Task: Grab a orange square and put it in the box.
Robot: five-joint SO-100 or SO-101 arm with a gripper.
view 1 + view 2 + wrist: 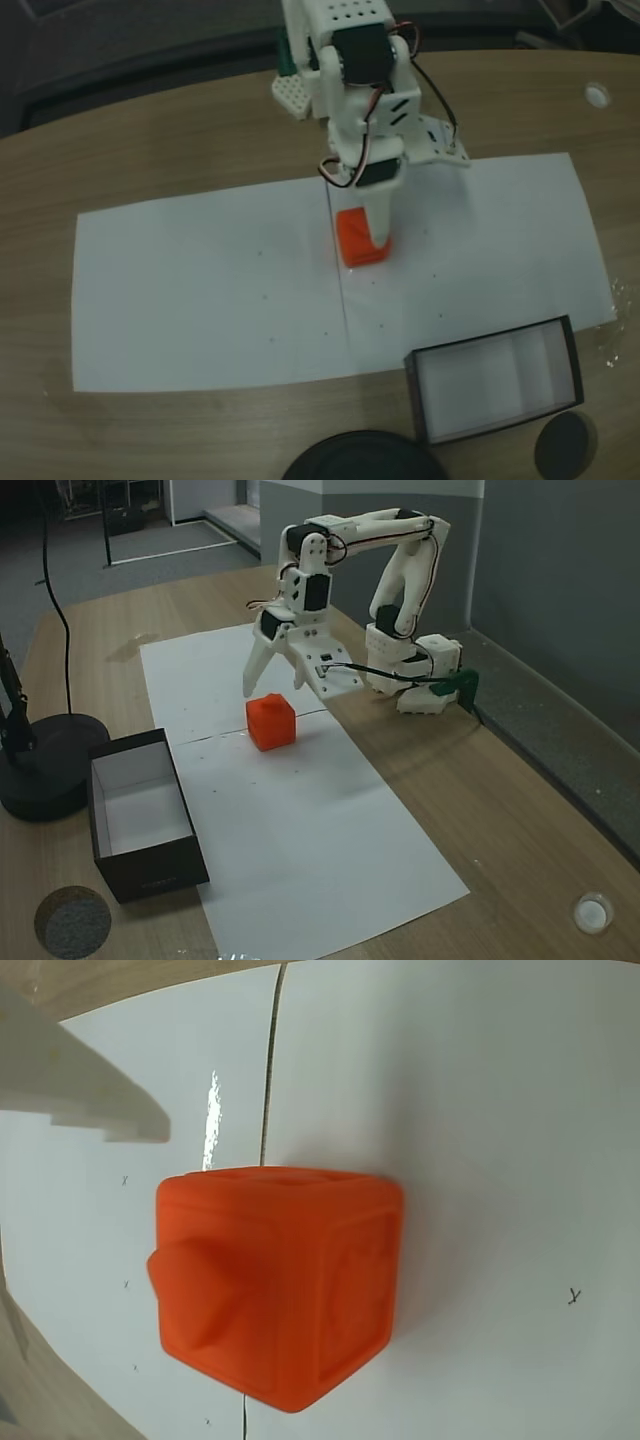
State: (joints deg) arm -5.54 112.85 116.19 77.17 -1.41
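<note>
The setting looks like an office or meeting room used as a robotics test bench. A long wood-grain table (520, 810) with a rounded edge carries white paper sheets (300, 830) taped flat as a work mat. Behind the table stand grey partition walls (560, 570) and grey carpet flooring (60, 580). A round black stand base (45, 765) with its cable sits at the table's near-left edge.

From my fixed view, the finger (379, 222) covers part of the cube (358, 243); a black disc (362, 457) is cut off at the bottom edge.
</note>
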